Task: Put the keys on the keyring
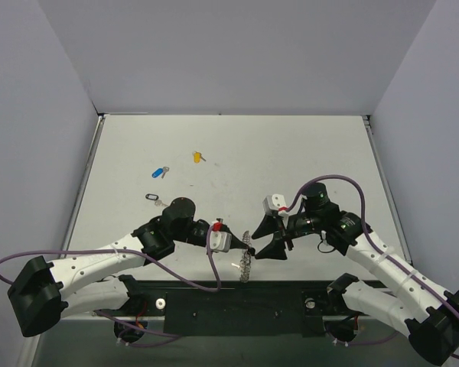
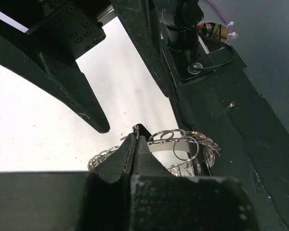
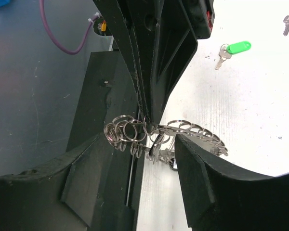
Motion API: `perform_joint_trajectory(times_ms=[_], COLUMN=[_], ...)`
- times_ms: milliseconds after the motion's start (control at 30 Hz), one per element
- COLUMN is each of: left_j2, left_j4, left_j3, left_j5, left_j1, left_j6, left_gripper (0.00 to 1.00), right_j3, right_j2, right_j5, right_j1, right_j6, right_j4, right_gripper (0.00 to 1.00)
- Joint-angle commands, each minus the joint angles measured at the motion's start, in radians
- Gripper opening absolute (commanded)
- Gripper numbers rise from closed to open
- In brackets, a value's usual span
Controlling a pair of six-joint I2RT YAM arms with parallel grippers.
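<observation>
Pinching keyring (image 1: 247, 261) in closed left gripper (image 1: 245, 245) at near edge of table (image 1: 306, 153).
Clamped on ring's rim with left fingertips pressed together, ring edge-on from above. Facing ring with right gripper (image 1: 255, 245), jaws apart, both on same side, contact unclear. Lying loose on table, well apart from ring: yellow key (image 1: 198, 157), blue key (image 1: 160, 172), black key (image 1: 154, 199). Also green key (image 3: 236, 47), flat beyond left gripper in right wrist view.
</observation>
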Motion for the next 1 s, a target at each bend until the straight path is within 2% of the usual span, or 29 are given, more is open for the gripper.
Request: perform_joint_trajectory(times_ms=[0,500,633,800,967], left_j2=[-0.027,-0.021,-0.025,-0.036,-0.059], left_j4=[0.027,0.099,0.103,0.11,0.187], left_j3=[0.06,0.035,0.028,0.017,-0.021], left_j5=[0.045,0.037,0.019,0.0,-0.04], left_j1=[-0.006,-0.009,-0.007,-0.007,-0.006], left_j6=[0.023,-0.008,-0.006,-0.012,-0.07], left_gripper=[0.0,0.0,0.0,0.0,0.0], right_j3=[-0.022,-0.059,-0.056,-0.051,-0.047], right_j2=[-0.015,-0.009,-0.015,-0.028,-0.041], right_j5=[-0.052,-0.064,-0.07,-0.058,-0.022], right_j1=[0.011,0.039,0.036,0.017,-0.006], right_j6=[-0.059,-0.01,-0.006,-0.016,-0.015], right_j4=[0.071,0.171,0.154,0.105,0.097], right_gripper=[0.55,0.53,0.49,0.48,0.47])
